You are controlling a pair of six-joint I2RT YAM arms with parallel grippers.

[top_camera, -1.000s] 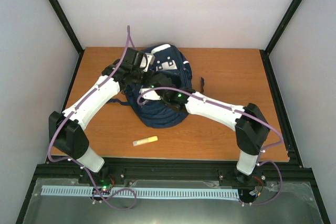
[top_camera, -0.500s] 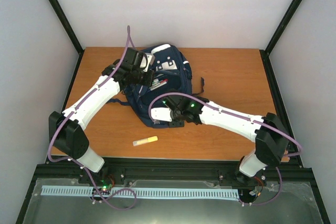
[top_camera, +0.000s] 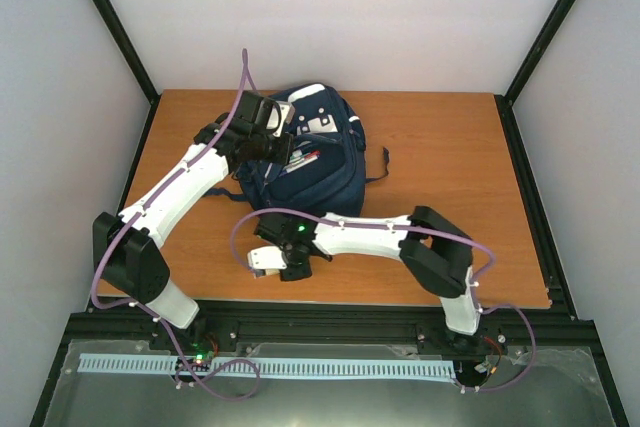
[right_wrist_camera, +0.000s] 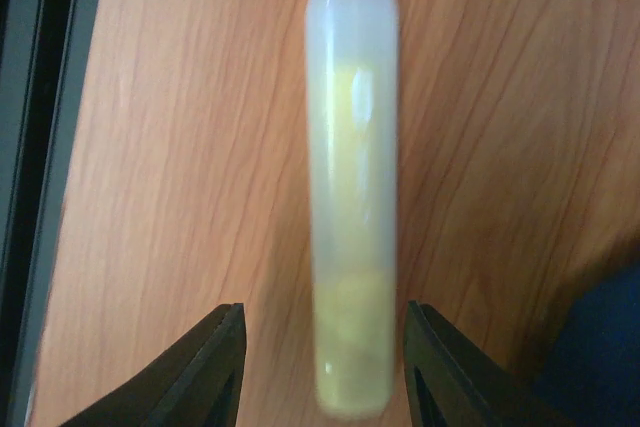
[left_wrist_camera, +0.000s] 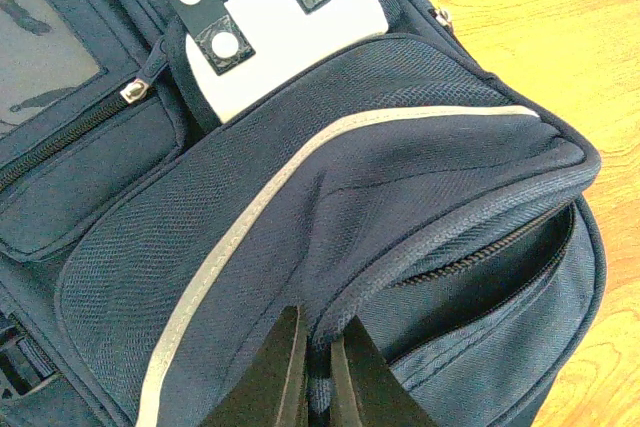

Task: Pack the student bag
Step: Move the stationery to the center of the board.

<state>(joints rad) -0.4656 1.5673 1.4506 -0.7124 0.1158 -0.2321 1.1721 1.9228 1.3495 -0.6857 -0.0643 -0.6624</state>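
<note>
The bag [top_camera: 318, 162] lies at the far side of the table [top_camera: 450, 147], a little left of centre, on its back with the front pockets facing up. It looks soft and slack: cloth that will sag and fold rather than keep a shape, and not slippery. I would judge it too big and floppy to lift by one pinch, so the best hold is a piped seam or the zip edge of a pocket, where the fabric is doubled and firmer.

The left gripper [left_wrist_camera: 315, 332] is there already. Its fingers are pressed together on a fold at the rim of the front pocket, just beside the open zip, pinching the cloth.

The right gripper [right_wrist_camera: 322, 312] is over the near left part of the table, right beside the near end of the bag. Its fingers are spread, one on each side of a pale yellow tube [right_wrist_camera: 350, 197] that lies flat on the wood — between them, with a gap on both sides, touching neither. The wrist view is blurred, so what the tube is I cannot tell.
</note>
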